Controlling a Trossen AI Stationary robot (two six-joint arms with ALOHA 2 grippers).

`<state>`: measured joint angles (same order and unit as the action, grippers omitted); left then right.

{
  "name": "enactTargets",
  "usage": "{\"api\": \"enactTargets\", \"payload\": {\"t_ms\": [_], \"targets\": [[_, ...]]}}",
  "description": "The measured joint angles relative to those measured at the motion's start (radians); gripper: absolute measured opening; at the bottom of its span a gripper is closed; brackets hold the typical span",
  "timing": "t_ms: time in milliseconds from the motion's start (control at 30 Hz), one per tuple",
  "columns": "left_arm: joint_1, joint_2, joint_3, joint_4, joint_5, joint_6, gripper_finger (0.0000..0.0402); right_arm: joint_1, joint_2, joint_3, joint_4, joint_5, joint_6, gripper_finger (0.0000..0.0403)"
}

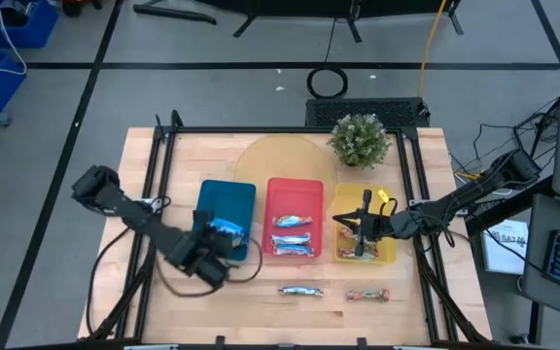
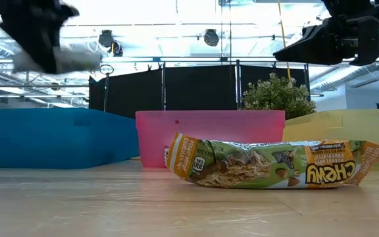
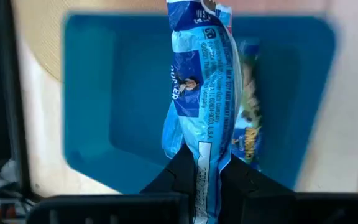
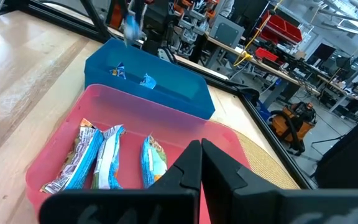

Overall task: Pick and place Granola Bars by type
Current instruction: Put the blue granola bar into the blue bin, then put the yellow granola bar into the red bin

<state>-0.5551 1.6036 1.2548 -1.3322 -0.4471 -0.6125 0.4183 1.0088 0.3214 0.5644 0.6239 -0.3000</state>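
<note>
Blue granola bar (image 3: 201,93), pinched by the left hand (image 3: 199,177), hangs lengthwise over the blue tray (image 1: 229,199), left of centre.

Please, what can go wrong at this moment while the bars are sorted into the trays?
1. The left end effector pinches the blue bar only around its middle, so the bar may slip or swing and land outside the blue tray.
2. The right end effector is shut and empty over the yellow tray; two bars lie unsorted on the table.
</note>
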Motion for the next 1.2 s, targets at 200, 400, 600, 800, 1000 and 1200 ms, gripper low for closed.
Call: {"api": "enactTargets", "payload": {"t_ms": [200,400,600,800,1000,1200], "targets": [[0.123,0.004,-0.191,0.187,0.121,0.157,0.0035,0.0,0.0,0.0,0.0,0.0,0.0,0.0],[0.193,0.003,-0.23,0.225,0.198,0.167,0.0082,0.0,0.0,0.0,0.0,0.0,-0.009,0.0],[0.197,0.002,-0.175,0.18,0.263,0.204,0.0144,0.0,0.0,0.0,0.0,0.0,-0.009,0.0],[0.079,-0.166,-0.142,0.328,0.06,0.267,0.0137,0.0,0.0,0.0,0.0,0.0,0.001,0.0],[0.059,-0.474,-0.398,0.956,0.084,0.601,0.0046,0.0,0.0,0.0,0.04,-0.013,0.023,0.0],[0.189,-0.642,-0.717,1.393,0.15,0.56,0.0009,0.0,0.0,0.0,0.111,-0.075,0.038,0.0]]}}
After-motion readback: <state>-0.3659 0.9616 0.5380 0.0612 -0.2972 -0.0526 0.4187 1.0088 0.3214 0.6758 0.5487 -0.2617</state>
